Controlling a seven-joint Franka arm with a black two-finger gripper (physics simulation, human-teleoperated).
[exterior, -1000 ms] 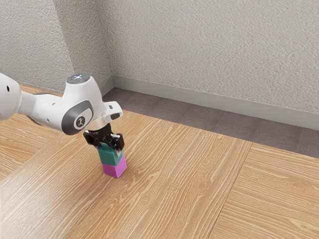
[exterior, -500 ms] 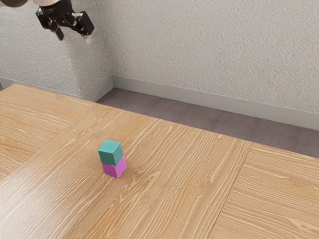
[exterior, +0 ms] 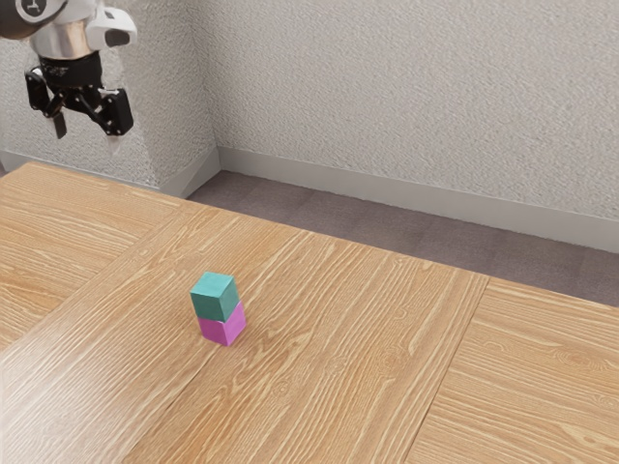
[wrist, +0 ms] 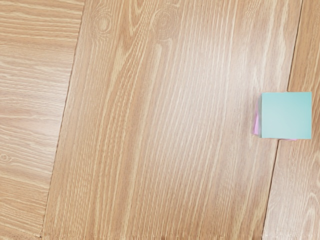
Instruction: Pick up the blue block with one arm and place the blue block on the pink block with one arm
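High at the exterior view's upper left, our gripper (exterior: 87, 133) hangs with fingers spread apart, holding nothing. Well below, rightward, the blue block (exterior: 214, 295), a teal-tinted cube, sits squarely on the pink block (exterior: 222, 327) on the wooden table (exterior: 387, 367). From our wrist, its flat top (wrist: 286, 115) hides nearly all the pink.

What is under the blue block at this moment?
The pink block, which stands on the wooden table. Its side faces show in the exterior view; its top face is covered by the blue block, and from above a thin pink edge peeks out.
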